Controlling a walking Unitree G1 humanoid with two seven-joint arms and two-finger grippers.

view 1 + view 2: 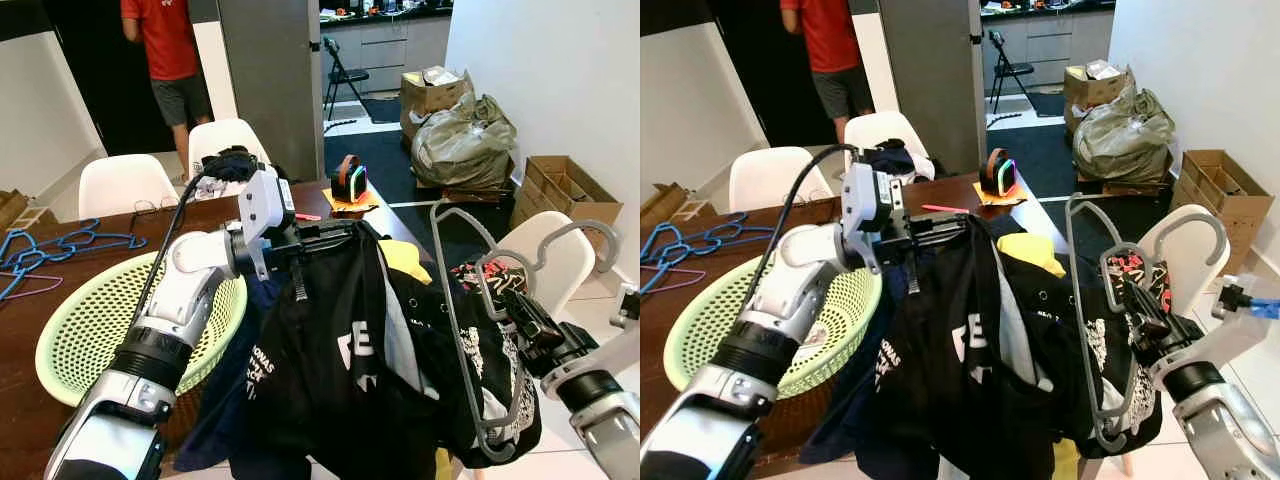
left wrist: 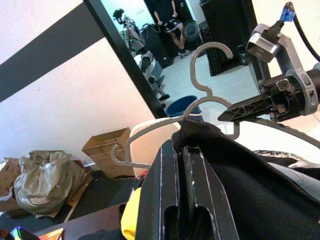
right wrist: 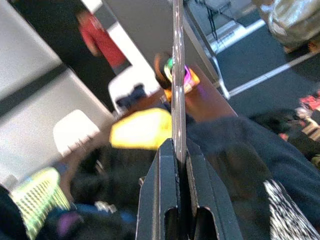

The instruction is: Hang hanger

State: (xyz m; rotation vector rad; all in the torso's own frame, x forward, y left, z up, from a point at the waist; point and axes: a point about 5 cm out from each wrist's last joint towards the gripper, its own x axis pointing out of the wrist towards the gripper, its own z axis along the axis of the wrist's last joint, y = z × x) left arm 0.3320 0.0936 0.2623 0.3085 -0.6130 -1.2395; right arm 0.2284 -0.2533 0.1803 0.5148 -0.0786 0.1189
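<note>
A black T-shirt (image 1: 340, 380) with white print hangs over the table's edge, draped with other clothes. My left gripper (image 1: 345, 232) is shut on its top edge; the left wrist view shows the black cloth (image 2: 235, 165) bunched over the fingers (image 2: 192, 185). A grey plastic hanger (image 1: 452, 320) stands nearly upright to the right of the shirt, its hook (image 1: 588, 236) pointing right. My right gripper (image 1: 498, 298) is shut on the hanger's bar. In the right wrist view the bar (image 3: 177, 75) runs straight up from between the fingers (image 3: 162, 190).
A pale green basket (image 1: 70, 330) sits on the brown table (image 1: 25, 400), with blue hangers (image 1: 60, 245) at its left end. White chairs (image 1: 545, 250) stand around. Cardboard boxes (image 1: 560, 185) and bags (image 1: 462, 140) lie right. A person in red (image 1: 165, 50) stands at the back.
</note>
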